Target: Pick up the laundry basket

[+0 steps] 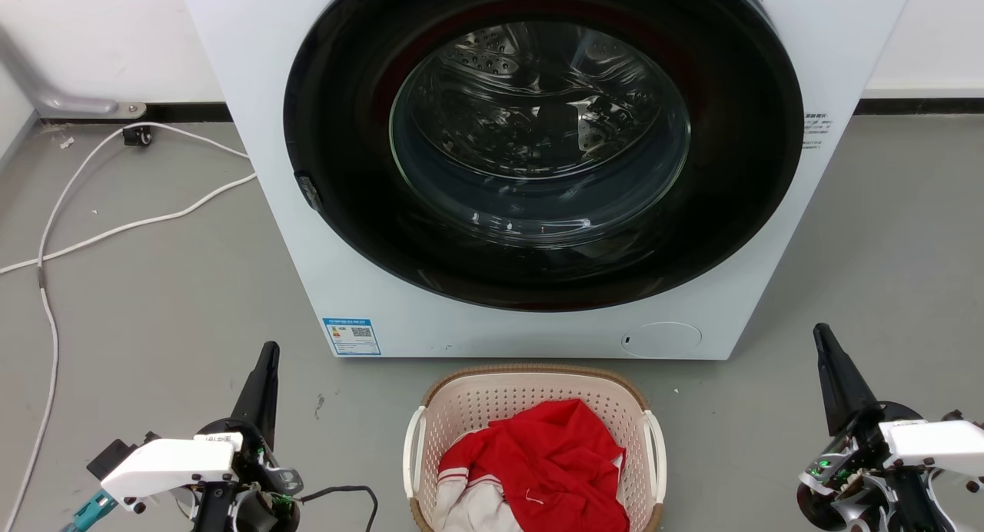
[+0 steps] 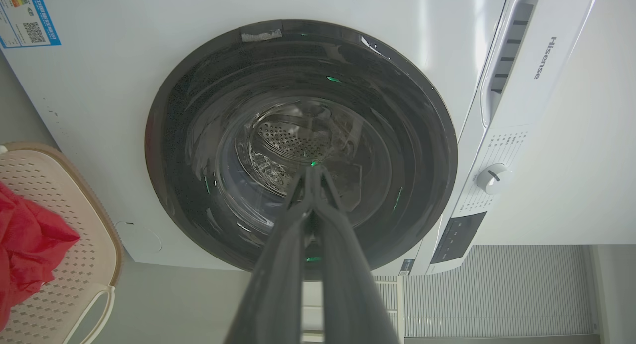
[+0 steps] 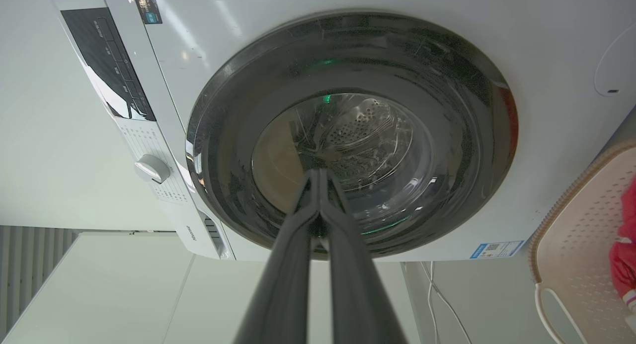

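At the near left, the left gripper [image 1: 269,355] is seen with its two fingers pressed together on nothing, pointed toward the washer [image 1: 369,286]. The laundry basket [image 1: 530,372] is set on the floor at the near centre, just in front of the washer and between the two arms. It is well apart from both. At the near right, the right gripper [image 1: 821,334] is likewise closed and empty.

No contact has been made, so the task is judged to be at its very start, with the approach not yet begun. For the next move, both pairs of fingers would need to be parted and brought inward. The left handle [image 1: 413,440] and the right handle [image 1: 657,447] would then be taken together so that the load is lifted level.

A crumpled red garment [image 1: 546,463] is held in the basket, with some white cloth [image 1: 477,509] at its near left. Behind the washer's closed glass door, the perforated drum can be made out through the reflections, and it looks empty.
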